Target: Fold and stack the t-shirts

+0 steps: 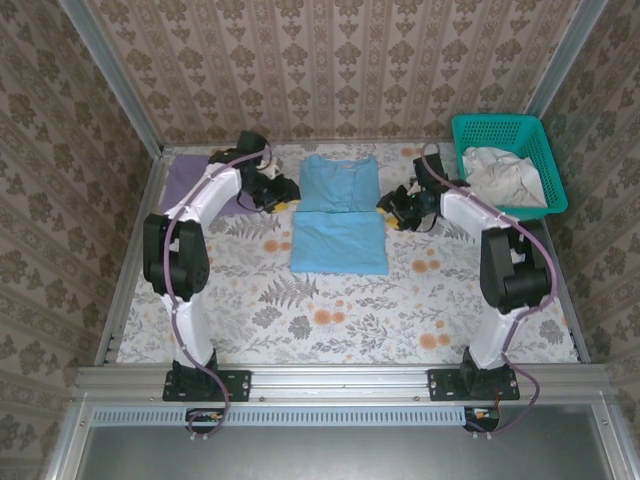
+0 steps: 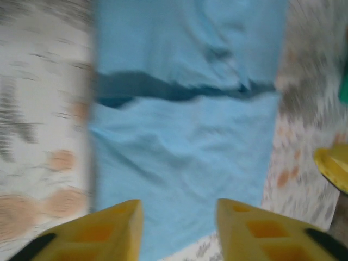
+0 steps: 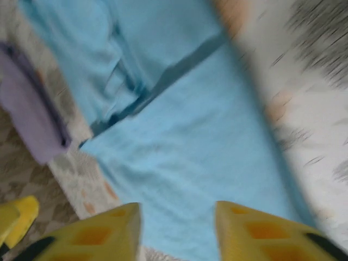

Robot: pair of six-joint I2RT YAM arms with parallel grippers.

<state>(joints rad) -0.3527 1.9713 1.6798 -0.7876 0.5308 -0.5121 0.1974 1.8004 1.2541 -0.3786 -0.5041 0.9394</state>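
On the floral table (image 1: 330,320), the sky-blue t-shirt (image 1: 338,215) lay folded between left gripper (image 2: 176,209) and right gripper (image 3: 178,211) — both spread, apparently empty.

My left fingers (image 2: 109,231) and right fingers (image 3: 255,234) were yellow, black at the heels. At twelve o'clock the sky-blue t-shirt (image 1: 338,215) was plain on the side that showed. At ten o'clock the lavender-purple t-shirt (image 1: 185,180) was plain too. The table cover (image 1: 330,310) was white with grey ferns and orange blossoms. At two o'clock the mesh basket (image 1: 552,175) was teal, the cloth (image 1: 500,175) in it off-white. The wallpaper (image 1: 330,60) was beige damask.
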